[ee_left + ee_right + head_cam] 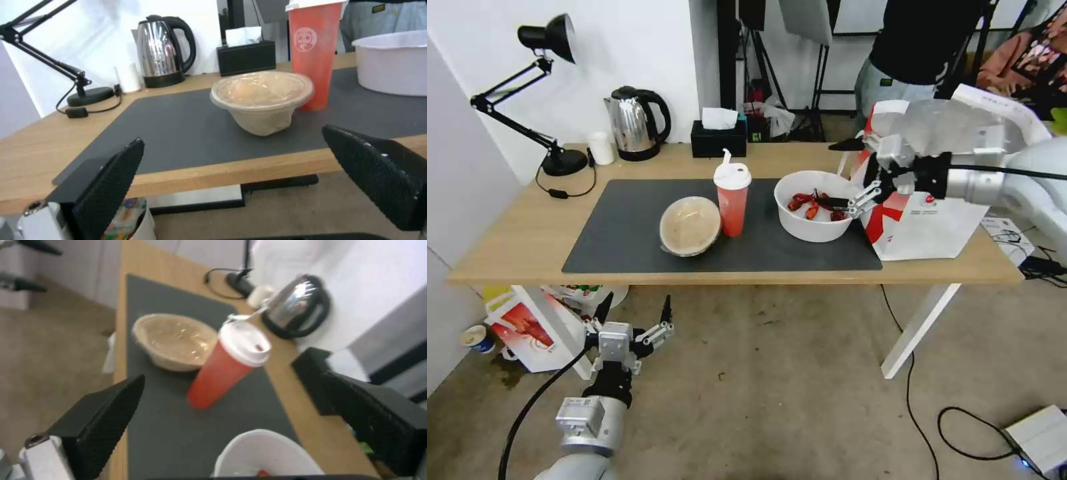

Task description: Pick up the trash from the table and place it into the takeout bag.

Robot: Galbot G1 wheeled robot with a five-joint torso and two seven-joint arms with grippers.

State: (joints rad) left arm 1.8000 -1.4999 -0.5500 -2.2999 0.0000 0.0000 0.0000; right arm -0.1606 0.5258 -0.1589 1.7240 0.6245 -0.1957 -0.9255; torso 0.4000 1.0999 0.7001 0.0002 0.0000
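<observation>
**Spotter:** Start with the head camera. Where are my arms?

**Operator:** I've got the right gripper [846,172] out over the table [507,247], jaws apart, hanging well above the right side of the white bowl [814,227] with the crayfish shells in it. The takeout bag [934,227] stands right behind that hand, touching or nearly touching the bowl's right side. The left gripper [635,311] sits low, below the table's front edge, fingers spread.

**Spotter:** And the other trash?

**Operator:** The red cup [733,200] stands upright in the middle of the grey mat [620,227], with the tan paper bowl [690,225] just beside it on my left, tilted toward me.

**Spotter:** Left wrist?

**Operator:** It looks level across the table edge: tan bowl nearest, cup behind it. Both pads [109,186] are wide apart and hold nothing.

**Spotter:** Right wrist?

**Operator:** Its jaws are spread too, and the white bowl's rim lies directly beneath and between them (cup and tan bowl lie farther along the mat). I judge the right arm is nearer to the bowl by far: the bowl sits straight below, the bag directly behind, so it's a short carry.
</observation>
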